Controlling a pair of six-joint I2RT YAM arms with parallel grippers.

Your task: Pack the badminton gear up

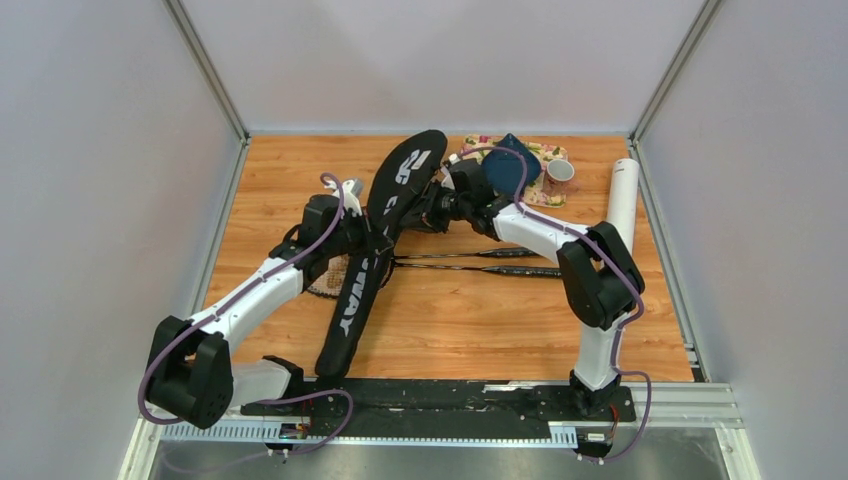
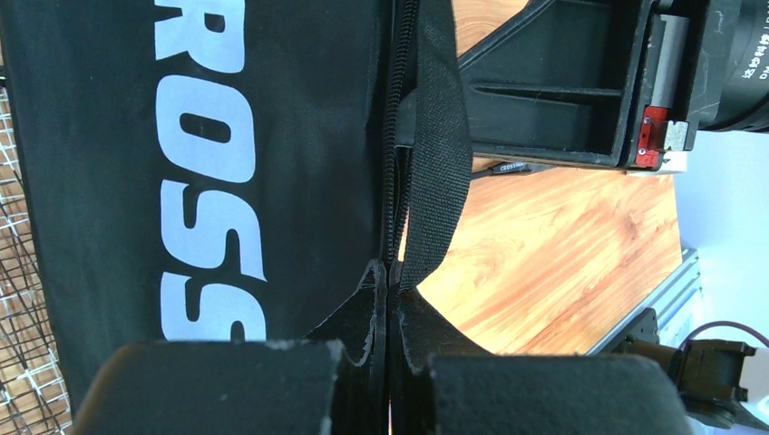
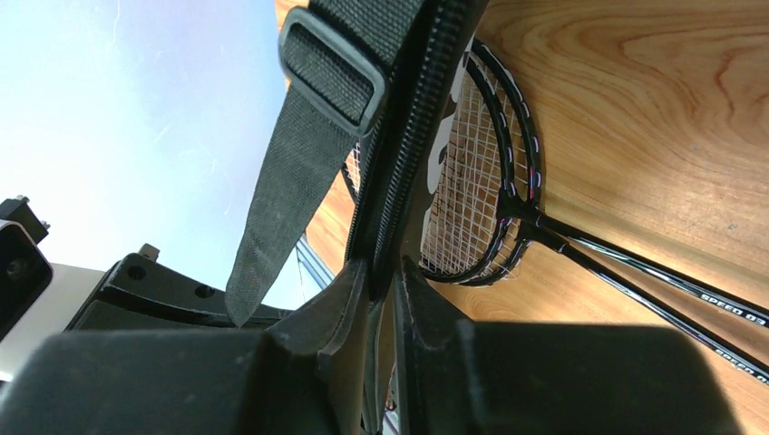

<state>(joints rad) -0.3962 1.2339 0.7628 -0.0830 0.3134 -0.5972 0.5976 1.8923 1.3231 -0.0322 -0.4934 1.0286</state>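
The long black racket cover (image 1: 347,300) lies diagonally across the wooden table, its wide end at the back. My left gripper (image 1: 378,243) is shut on its zipper edge (image 2: 392,181), beside the white lettering. My right gripper (image 1: 428,212) pinches the same edge a little farther back, its jaws closed on the zipper (image 3: 408,136) next to the webbing strap (image 3: 281,208). Two black rackets (image 1: 470,262) lie flat, handles pointing right, strung heads (image 3: 472,181) tucked under the lifted cover. A white tube (image 1: 622,190) lies along the right wall.
A floral tray (image 1: 550,154) with a blue cloth (image 1: 510,165) and a small cup (image 1: 560,172) stands at the back, just behind my right arm. The right gripper's black body (image 2: 562,100) hangs close beside the left one. Walls close in the table.
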